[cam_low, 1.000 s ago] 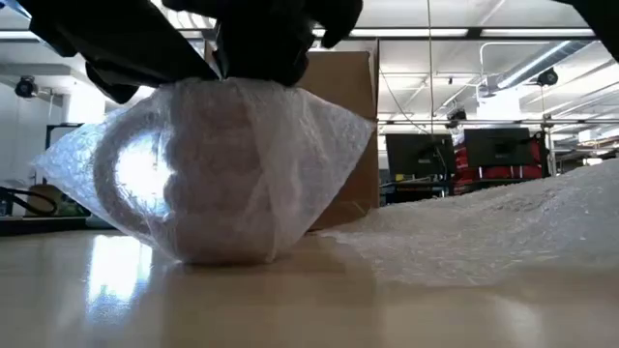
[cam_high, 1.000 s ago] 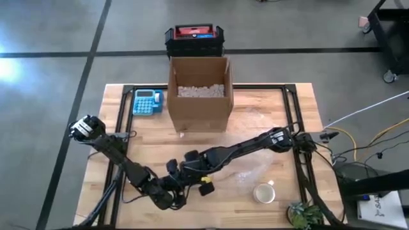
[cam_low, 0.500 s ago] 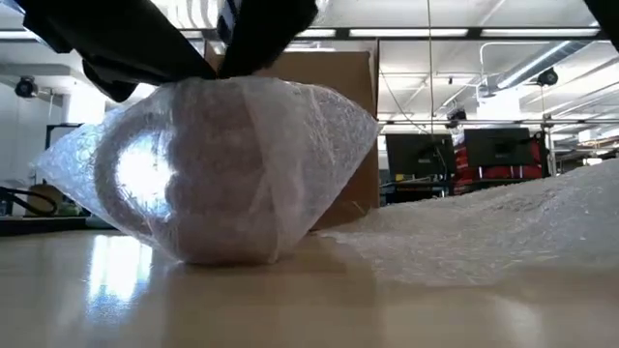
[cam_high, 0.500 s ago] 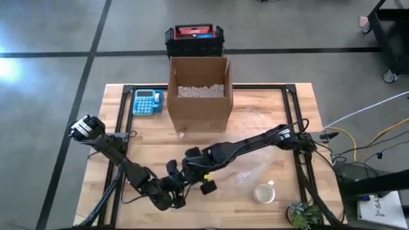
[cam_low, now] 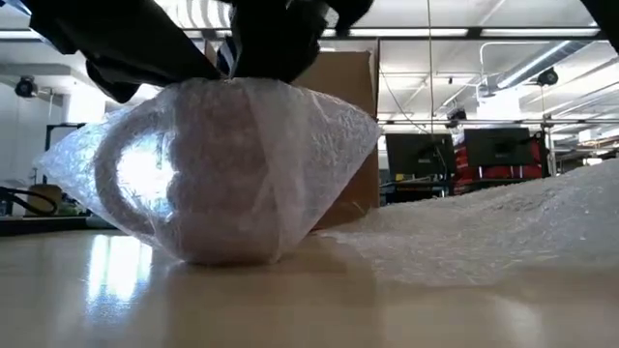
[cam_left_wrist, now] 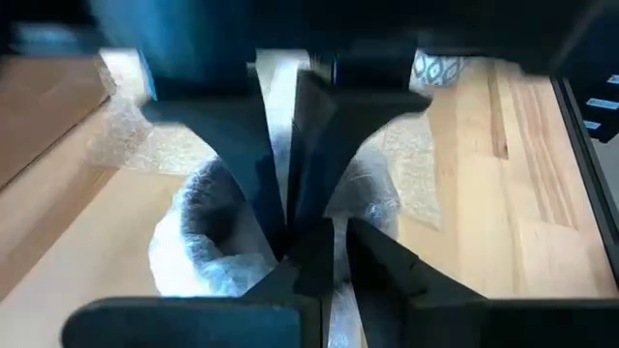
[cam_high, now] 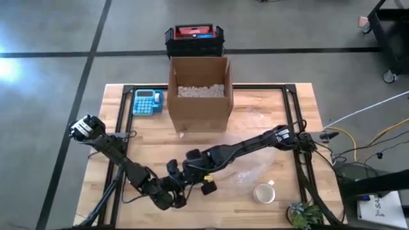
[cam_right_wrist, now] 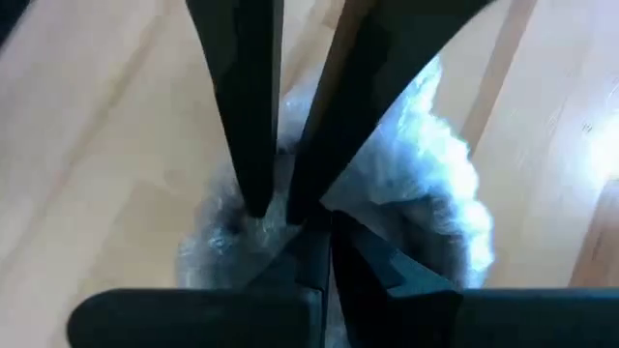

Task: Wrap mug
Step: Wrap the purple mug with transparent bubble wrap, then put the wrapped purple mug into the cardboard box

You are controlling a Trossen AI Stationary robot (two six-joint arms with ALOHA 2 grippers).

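Hardly any readable text, label or number anywhere — just partly readable letters on the white sign beside the table.

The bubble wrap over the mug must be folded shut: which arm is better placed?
Probably right: its claw sits atop the bubble wrap; the left claw grips the wrap beside it.

Box behind mug — centre.

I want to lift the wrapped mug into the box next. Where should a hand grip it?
Grip the gathered bubble wrap at the bundle's top, coming straight down. The film bunches there above the mug, where the left hand and right hand already meet; lower down it flares wide and loose.
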